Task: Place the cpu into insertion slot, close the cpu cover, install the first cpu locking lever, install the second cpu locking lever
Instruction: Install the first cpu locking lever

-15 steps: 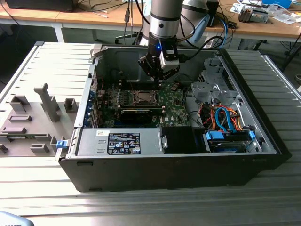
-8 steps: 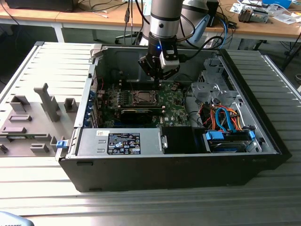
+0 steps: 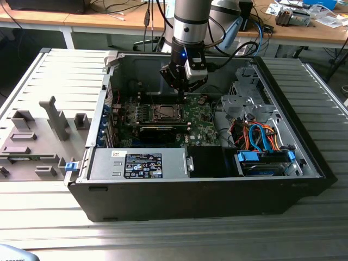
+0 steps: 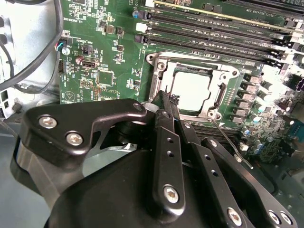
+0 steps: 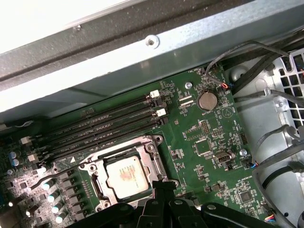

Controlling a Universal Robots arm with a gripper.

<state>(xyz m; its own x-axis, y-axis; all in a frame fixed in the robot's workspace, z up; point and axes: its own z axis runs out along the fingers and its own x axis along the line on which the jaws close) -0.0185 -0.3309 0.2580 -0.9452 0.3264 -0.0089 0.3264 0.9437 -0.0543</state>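
Observation:
The cpu [image 4: 190, 90] lies flat in the insertion slot [image 4: 156, 61] on the green motherboard [image 4: 109, 57], its silver top showing through the opening of the cpu cover [image 4: 221, 90]. The cover lies down over it. A thin metal lever [image 4: 232, 145] sticks out from one socket corner. My gripper [image 4: 166, 98] is shut with nothing between its fingers, its tip just beside the socket's edge. In the first wrist view the cpu [image 5: 127, 176] sits close to the gripper [image 5: 164, 186]. In the exterior view the gripper [image 3: 182, 95] hangs over the board to the right of the socket [image 3: 163, 112].
The motherboard sits inside an open computer case [image 3: 304, 157] with tall walls. Memory slots [image 5: 109, 126] run beside the socket. A grey power supply [image 3: 141, 163] and a drive cage with coloured cables [image 3: 261, 136] fill the near side. Grey fixtures [image 3: 54, 117] stand outside, at the exterior view's left.

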